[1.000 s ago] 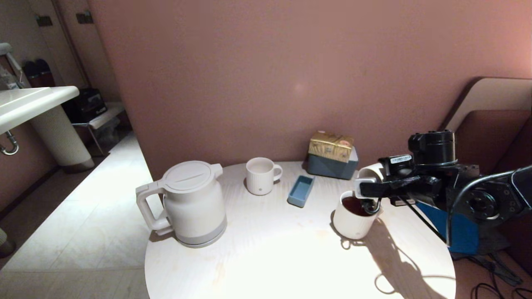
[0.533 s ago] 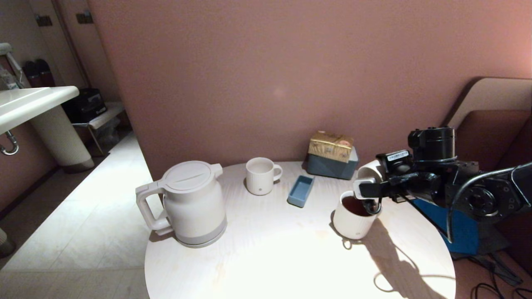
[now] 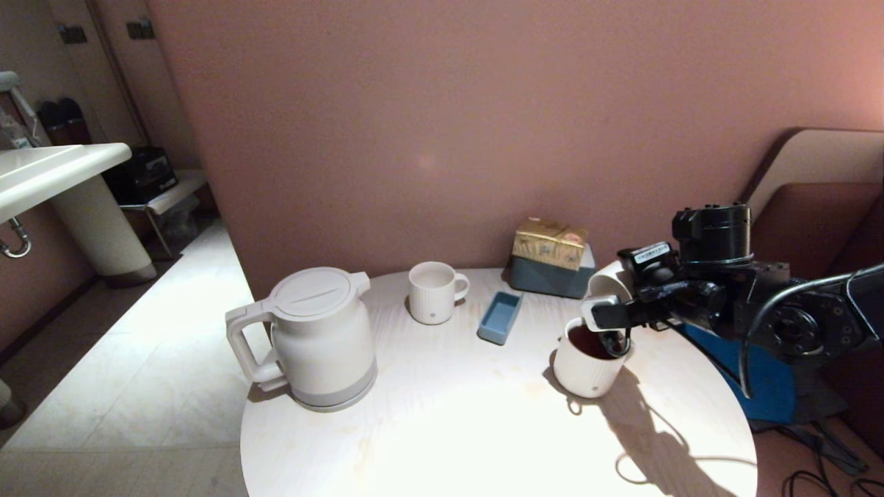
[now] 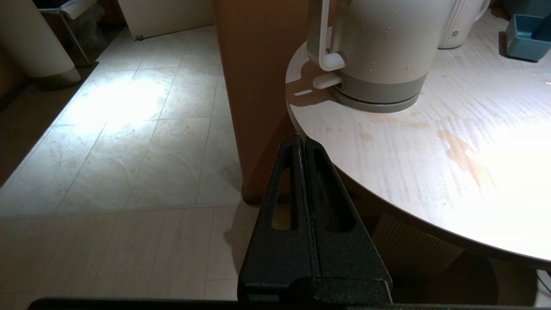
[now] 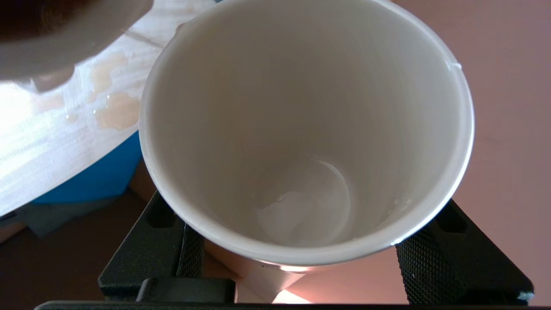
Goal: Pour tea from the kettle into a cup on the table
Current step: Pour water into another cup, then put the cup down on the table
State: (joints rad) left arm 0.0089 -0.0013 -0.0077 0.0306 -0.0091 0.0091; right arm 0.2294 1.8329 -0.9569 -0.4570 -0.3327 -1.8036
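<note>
**Empty cup tipped in the right gripper, kettle far to the left**

Your right gripper [image 3: 608, 319] is clamped around the small plain cup [image 5: 306, 129], one finger on each side of its wall. The cup lies on its side above the right part of the table [image 3: 449, 428], mouth tilted down towards the wider mug [image 3: 584, 362], which holds dark tea [image 3: 585, 341]. Inside, the cup shows only a wet film.

The kettle [image 3: 319, 338] stands upright near the table's left edge, handle pointing left, well apart from your right gripper, with the ribbed mug [image 3: 434, 292] and blue tray [image 3: 500, 317] between.

Your left gripper [image 4: 304, 150] is pressed shut, empty, off that left edge; judging by this, it is the nearer one to the handle.
</note>
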